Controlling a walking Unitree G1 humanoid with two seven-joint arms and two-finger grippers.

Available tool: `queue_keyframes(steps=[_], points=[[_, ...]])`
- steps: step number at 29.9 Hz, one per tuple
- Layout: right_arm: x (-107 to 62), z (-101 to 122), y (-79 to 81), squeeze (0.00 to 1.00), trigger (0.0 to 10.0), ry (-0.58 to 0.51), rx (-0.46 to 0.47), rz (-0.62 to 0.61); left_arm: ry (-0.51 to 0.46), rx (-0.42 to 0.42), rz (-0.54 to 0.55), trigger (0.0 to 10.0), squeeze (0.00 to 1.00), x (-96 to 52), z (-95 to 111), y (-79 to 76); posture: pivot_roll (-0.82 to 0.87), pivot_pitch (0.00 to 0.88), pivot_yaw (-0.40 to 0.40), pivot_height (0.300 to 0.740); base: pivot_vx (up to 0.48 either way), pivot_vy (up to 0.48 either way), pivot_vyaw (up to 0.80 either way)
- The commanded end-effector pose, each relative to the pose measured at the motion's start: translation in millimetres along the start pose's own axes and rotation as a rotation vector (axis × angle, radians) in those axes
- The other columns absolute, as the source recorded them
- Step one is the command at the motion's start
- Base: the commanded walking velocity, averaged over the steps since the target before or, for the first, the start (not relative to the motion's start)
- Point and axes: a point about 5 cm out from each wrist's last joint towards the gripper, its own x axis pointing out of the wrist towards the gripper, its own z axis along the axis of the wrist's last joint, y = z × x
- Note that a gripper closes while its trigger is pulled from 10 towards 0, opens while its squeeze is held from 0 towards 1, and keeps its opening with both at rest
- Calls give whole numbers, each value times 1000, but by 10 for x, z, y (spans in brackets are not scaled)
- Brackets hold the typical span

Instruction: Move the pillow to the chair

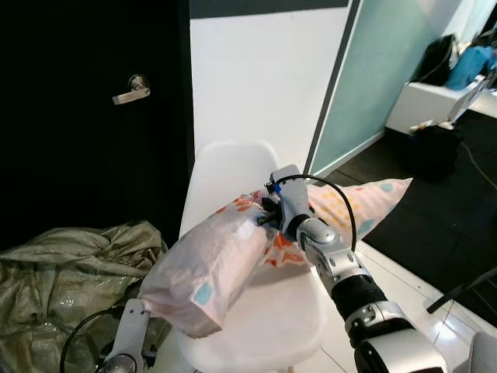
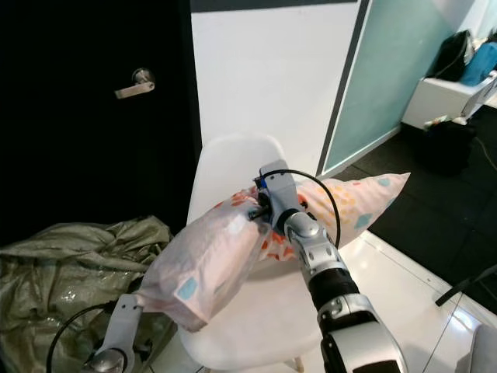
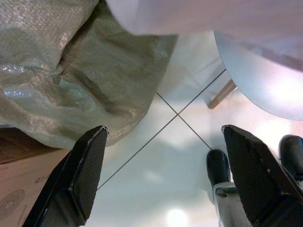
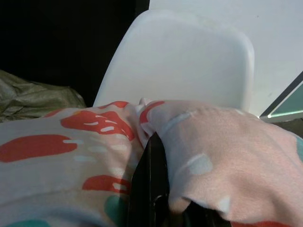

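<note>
Right gripper (image 1: 268,211) pinches the pillow (image 1: 225,256) over the white chair (image 1: 225,167); placing step, so next lower and let go.

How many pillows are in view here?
1. The pillow lies across the white chair, overhanging the seat at both ends, with the right gripper clamped on its middle. No others are visible.

White chair (image 1: 256,311) carries the pillow (image 1: 233,249), folded across its seat. Glossy floor (image 3: 165,189) carries the chair and a crumpled green sack (image 1: 62,272).
</note>
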Motion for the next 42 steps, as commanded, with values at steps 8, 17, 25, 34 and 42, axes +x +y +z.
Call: queue_keyframes(steps=[8,17,25,34,42], points=[[40,-169,148,0,10000,199,8,104,6,-6,-11,10000,0,-8,-26,-42,-93,14,-58,658,0,0,0],[-50,-475,193,0,10000,438,37,183,10,-2,-12,10000,0,-11,-38,-49,-96,8,-57,618,0,0,0],[-157,-710,256,0,10000,607,169,240,12,3,-12,10000,0,-12,-43,-51,-92,3,-59,583,0,0,0],[-205,-779,285,0,10000,648,346,253,12,8,-12,10000,0,-12,-46,-45,-92,7,-57,553,0,0,0],[-98,-588,410,0,10000,487,795,260,11,11,-9,10000,0,-9,-40,-30,-86,24,-53,518,0,0,0]])
